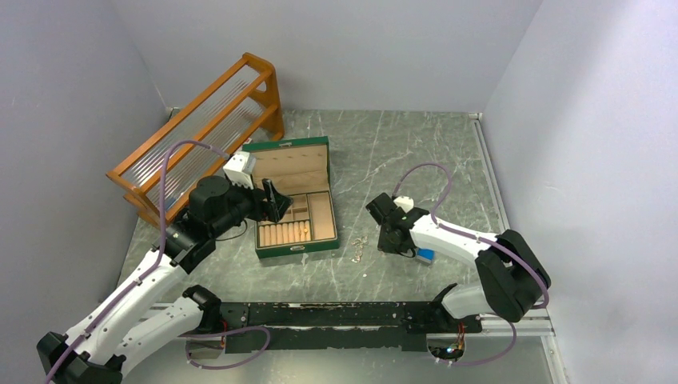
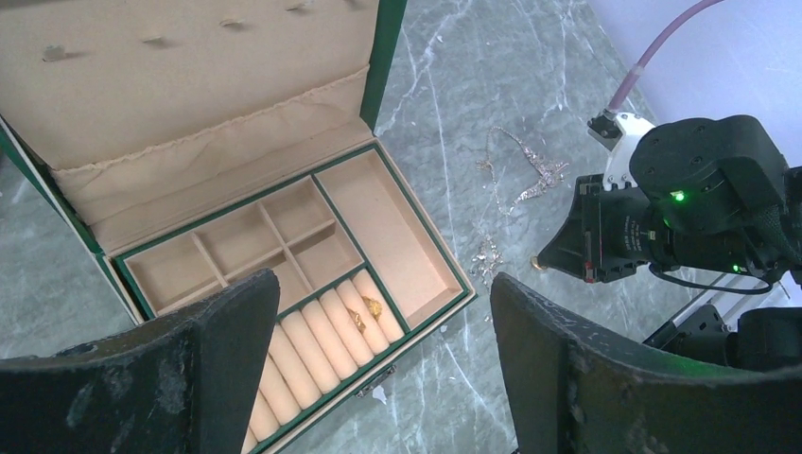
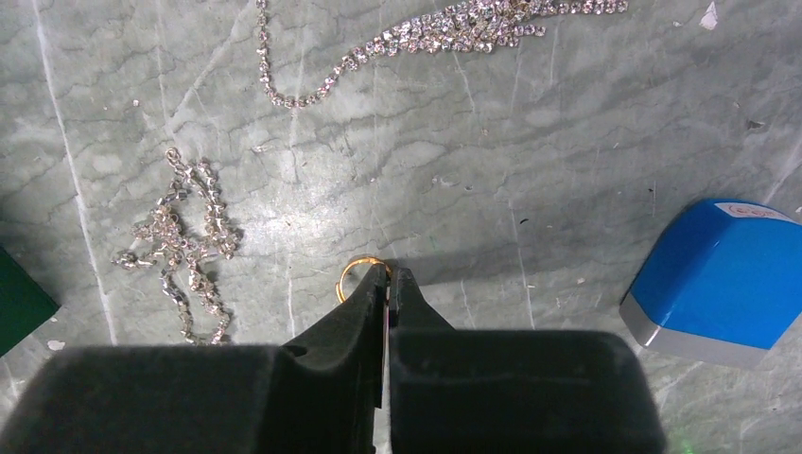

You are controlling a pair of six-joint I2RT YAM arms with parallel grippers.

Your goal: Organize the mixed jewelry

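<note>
My right gripper [image 3: 390,274] is down at the table with its jaws shut on the edge of a small gold ring [image 3: 353,275]. The left wrist view shows that ring [image 2: 537,266] at the right gripper's tip. To its left lies a tangled sparkly chain [image 3: 180,246], and a longer rhinestone chain [image 3: 444,28] lies farther out. The open green jewelry box [image 1: 296,250] holds two gold pieces [image 2: 365,313] in its roll slots. My left gripper [image 2: 383,359] hovers open above the box, holding nothing.
A small blue block [image 3: 719,279] sits on the table just right of my right gripper. A wooden slatted rack [image 1: 200,132] stands at the back left behind the box. The box lid [image 2: 189,85] stands raised. Grey walls enclose the table on three sides.
</note>
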